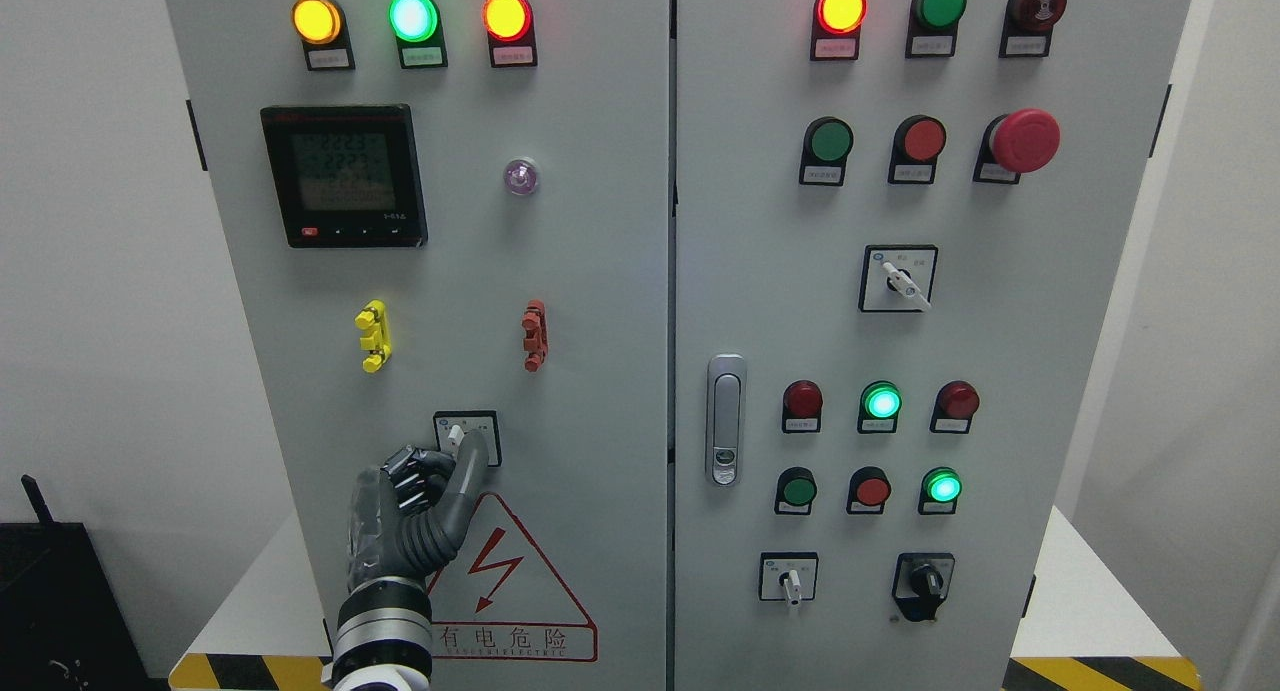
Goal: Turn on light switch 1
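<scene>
The left hand (415, 501) is raised against the left cabinet door (600, 301), below the yellow clip (373, 335) and above the warning triangle (500, 581). One finger is extended to the selector switch (466, 437); the remaining fingers (405, 468) are curled and hold nothing. The fingertip is judged to be touching the white lever, which is tilted left. Whether the switch has been turned cannot be told; rotation is judged to remain. The right hand is not seen
</scene>
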Tool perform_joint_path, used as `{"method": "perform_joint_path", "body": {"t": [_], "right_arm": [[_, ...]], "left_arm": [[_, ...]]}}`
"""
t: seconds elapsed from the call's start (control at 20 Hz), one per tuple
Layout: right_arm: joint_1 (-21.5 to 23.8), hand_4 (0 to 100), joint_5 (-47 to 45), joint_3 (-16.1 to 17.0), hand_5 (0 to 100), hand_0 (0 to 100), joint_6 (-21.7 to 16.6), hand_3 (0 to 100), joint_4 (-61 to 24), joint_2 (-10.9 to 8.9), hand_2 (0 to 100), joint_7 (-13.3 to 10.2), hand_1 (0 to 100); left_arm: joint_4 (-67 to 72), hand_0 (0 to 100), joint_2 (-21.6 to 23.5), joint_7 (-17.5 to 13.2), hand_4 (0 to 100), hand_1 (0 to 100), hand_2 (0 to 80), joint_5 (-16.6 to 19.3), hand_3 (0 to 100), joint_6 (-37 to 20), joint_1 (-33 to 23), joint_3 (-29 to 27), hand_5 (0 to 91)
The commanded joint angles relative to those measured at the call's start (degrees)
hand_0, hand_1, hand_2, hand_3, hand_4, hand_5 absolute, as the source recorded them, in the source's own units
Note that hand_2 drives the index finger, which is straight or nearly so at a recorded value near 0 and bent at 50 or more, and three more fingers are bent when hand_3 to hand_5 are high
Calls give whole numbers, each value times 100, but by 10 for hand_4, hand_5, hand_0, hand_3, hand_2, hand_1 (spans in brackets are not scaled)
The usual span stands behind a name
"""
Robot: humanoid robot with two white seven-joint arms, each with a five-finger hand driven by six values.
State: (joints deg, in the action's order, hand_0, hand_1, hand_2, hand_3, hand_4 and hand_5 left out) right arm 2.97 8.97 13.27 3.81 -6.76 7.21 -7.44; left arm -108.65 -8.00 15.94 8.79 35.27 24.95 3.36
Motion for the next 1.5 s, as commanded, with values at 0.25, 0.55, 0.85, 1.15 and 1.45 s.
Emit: {"method": "perform_joint_path", "body": {"t": [0.25,0.55,0.85,1.15,1.45], "right_arm": [[1,0,0,0,0,308,-3,0,-1,0,0,-4,0],[1,0,0,0,0,308,-3,0,-1,0,0,-4,0],[1,0,0,0,0,308,-3,0,-1,0,0,-4,0],[1,0,0,0,0,308,-3,0,-1,0,0,-4,0],[1,0,0,0,0,307,-3,0,-1,0,0,-4,0]], "left_arm": [[11,551,-9,59,938,529,566,-9,941,-20,1,-11,886],[11,576,-9,59,937,485,564,-9,941,-20,1,-11,886],[11,340,-9,59,936,487,564,-9,941,-20,-8,-11,886],[11,86,-9,59,936,451,575,-18,944,-20,-8,-11,886],[2,3,-9,59,939,441,582,-27,947,-20,-43,-11,886]]}}
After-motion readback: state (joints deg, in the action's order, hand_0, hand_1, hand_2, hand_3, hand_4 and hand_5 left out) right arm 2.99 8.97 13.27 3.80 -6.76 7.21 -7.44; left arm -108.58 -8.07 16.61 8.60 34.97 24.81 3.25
